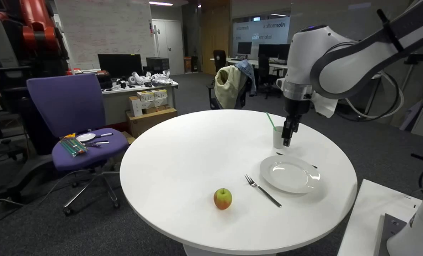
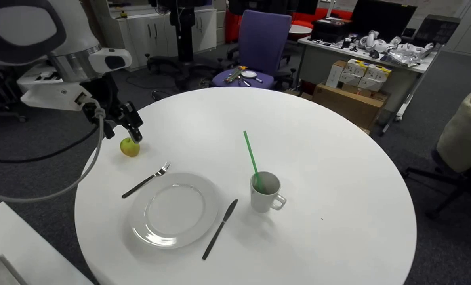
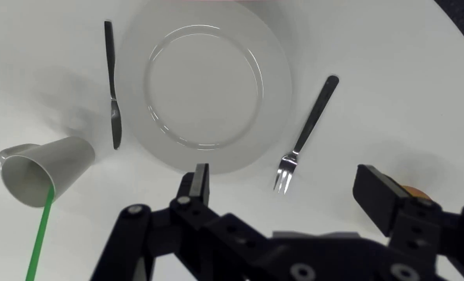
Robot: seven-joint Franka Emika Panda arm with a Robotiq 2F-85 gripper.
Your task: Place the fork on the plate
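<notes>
Is hovering with the gripper (image 3: 281,180) spread wide and holding nothing, is facing the fork (image 3: 305,132) on the table (image 1: 197,153) just beside the plate (image 3: 204,89), is probably courting a nudged rim or bumped apple (image 1: 222,198) by descending too wide or askew, yet is finding more room past the tines than in the narrow plate-side gap

On the desk (image 1: 183,160) before us we count one fork (image 3: 305,132), one plate (image 3: 203,91), one knife (image 3: 112,84), one mug (image 2: 260,202), one straw (image 2: 253,161), one apple (image 1: 222,199)
</notes>
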